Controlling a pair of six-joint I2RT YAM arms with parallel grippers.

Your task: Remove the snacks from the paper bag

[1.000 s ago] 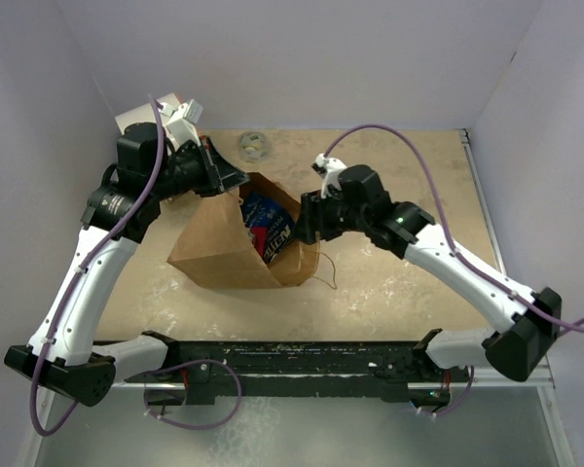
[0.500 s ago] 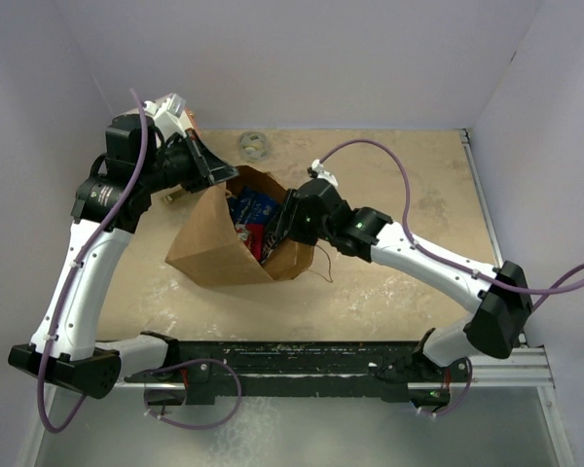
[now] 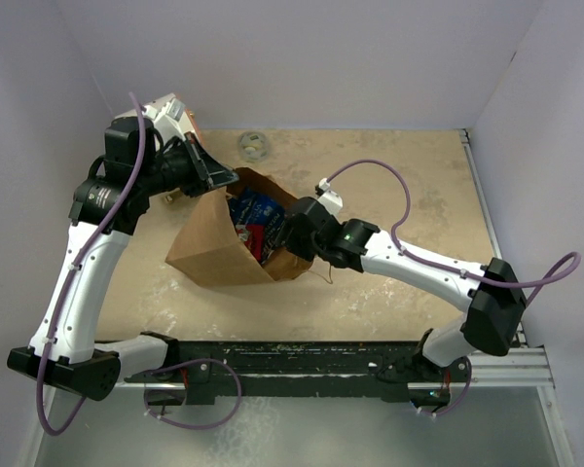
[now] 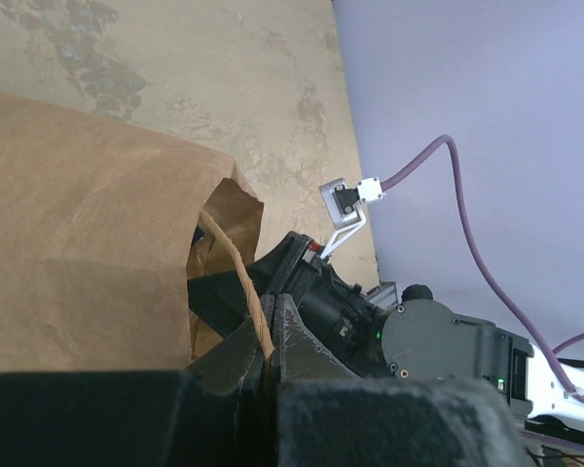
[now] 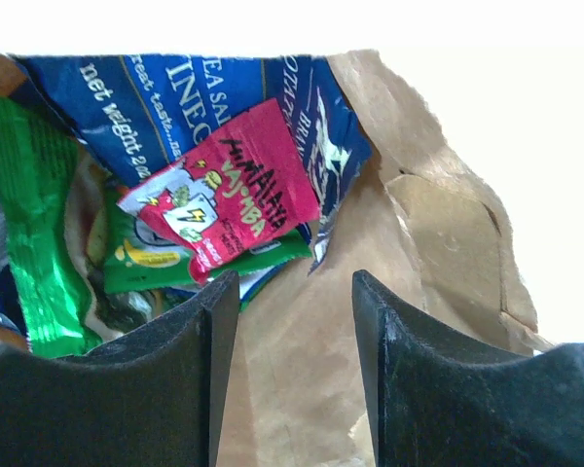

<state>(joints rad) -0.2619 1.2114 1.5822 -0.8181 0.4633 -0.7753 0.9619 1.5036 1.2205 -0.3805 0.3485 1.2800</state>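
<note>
Snack packets (image 5: 224,195) lie heaped inside the paper bag (image 3: 214,248) on the table (image 3: 409,175). Right gripper (image 5: 294,284) sits at its mouth, jaws half apart, gripping nothing. Left gripper (image 4: 273,329) pinches the twine handle (image 4: 236,263) tight.

Grey ring (image 3: 254,145) on beige table (image 3: 419,185)

One paper bag (image 3: 214,248); at least four snacks (image 3: 258,216) inside: one blue packet (image 5: 146,97), two green packets (image 5: 34,224) (image 5: 141,255), one red packet (image 5: 234,190). One grey ring (image 3: 253,146) on the bench (image 3: 409,175).
</note>
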